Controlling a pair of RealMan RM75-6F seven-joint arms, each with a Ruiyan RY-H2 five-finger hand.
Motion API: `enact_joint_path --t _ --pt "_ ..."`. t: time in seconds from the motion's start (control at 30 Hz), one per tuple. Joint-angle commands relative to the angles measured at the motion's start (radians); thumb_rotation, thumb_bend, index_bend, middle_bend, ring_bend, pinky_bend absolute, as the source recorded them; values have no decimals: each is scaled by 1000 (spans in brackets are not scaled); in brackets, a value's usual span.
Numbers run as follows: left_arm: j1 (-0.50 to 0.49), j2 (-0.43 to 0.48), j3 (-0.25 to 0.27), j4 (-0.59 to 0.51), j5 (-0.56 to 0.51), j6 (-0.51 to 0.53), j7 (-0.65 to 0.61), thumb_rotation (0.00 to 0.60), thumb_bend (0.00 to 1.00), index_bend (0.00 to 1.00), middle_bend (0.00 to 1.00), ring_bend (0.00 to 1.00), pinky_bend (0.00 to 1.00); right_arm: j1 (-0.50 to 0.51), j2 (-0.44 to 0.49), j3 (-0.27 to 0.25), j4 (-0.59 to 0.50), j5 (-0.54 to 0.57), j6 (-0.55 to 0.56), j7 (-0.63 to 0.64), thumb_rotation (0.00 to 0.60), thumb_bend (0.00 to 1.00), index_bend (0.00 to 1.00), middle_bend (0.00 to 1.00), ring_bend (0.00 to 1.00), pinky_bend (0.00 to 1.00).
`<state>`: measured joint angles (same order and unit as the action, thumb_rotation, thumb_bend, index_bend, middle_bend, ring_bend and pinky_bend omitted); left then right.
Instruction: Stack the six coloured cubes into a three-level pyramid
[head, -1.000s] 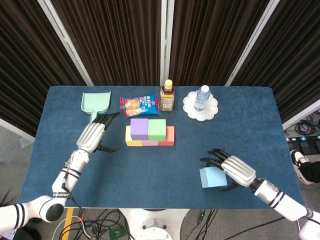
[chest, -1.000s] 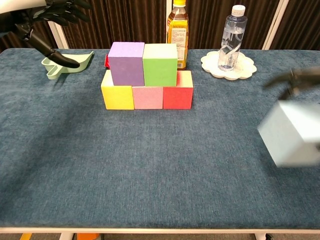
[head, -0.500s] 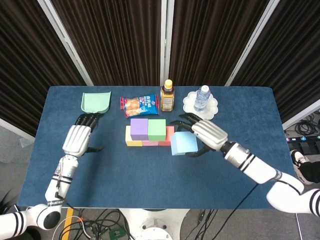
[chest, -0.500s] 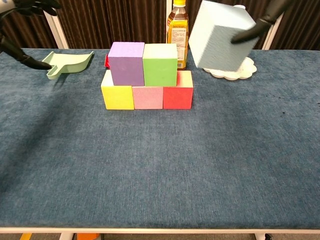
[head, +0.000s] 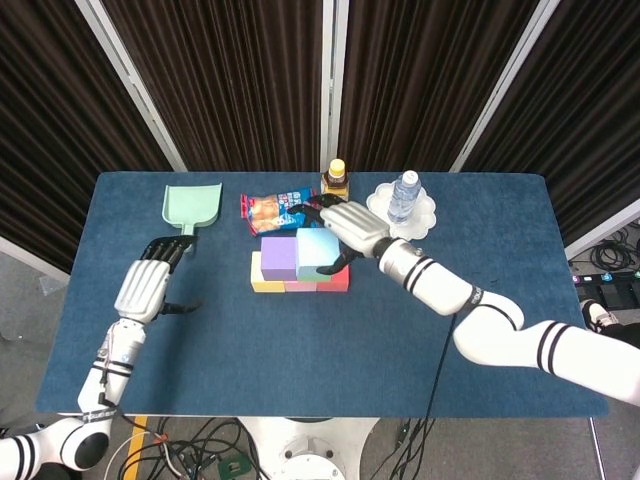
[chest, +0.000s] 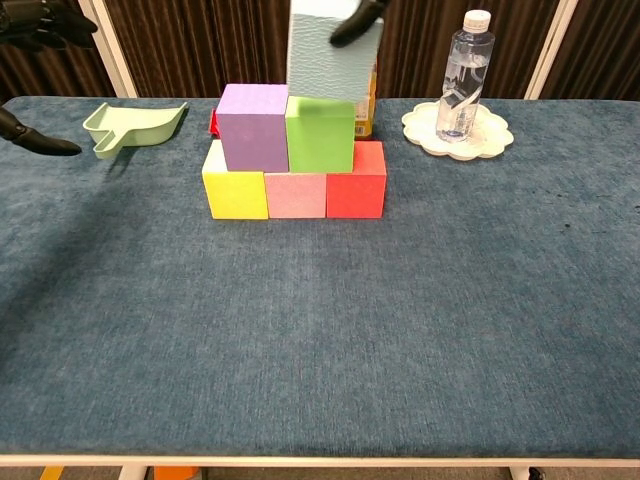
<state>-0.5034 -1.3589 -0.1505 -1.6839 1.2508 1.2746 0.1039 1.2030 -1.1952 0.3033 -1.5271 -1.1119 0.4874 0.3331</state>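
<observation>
Head view: the light blue cube (head: 317, 252) is gripped by the right hand (head: 347, 226), fingers behind its far side and thumb on its near side, above the green cube (head: 306, 271) rather than over the seam with the purple cube (head: 277, 256). The left hand (head: 145, 284) is held apart, fingers loosely spread, nothing in them.

Chest view: the light blue cube (chest: 332, 57) is seen just over the green cube (chest: 319, 130) — it should be shifted toward the purple cube (chest: 252, 127), squared, then lowered gently before release.
</observation>
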Motion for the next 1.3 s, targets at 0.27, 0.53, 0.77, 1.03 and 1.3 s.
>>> enact_joint_path --t 0.27,0.53,0.77,1.03,1.3 --pt "10 1 -12 17 1 -18 -30 600 19 132 114 103 108 95 -90 12 124 85 -81 -66 600 158 132 422 42 0" --pt "15 1 -19 22 2 -28 -39 600 19 132 114 103 108 114 -122 10 156 113 -84 -89 600 158 132 422 42 0" --pt "19 0 -22 23 5 -32 -43 600 19 132 114 103 108 121 -134 -2 166 135 -76 -119 600 158 132 421 41 0" --pt "24 0 -25 27 7 -37 -52 600 19 132 114 103 108 129 -139 -12 168 163 -67 -151 600 158 132 420 41 0" --pt "28 0 -30 28 10 -40 -58 600 19 132 114 103 108 129 -135 -10 154 181 -62 -164 600 158 131 419 40 0"
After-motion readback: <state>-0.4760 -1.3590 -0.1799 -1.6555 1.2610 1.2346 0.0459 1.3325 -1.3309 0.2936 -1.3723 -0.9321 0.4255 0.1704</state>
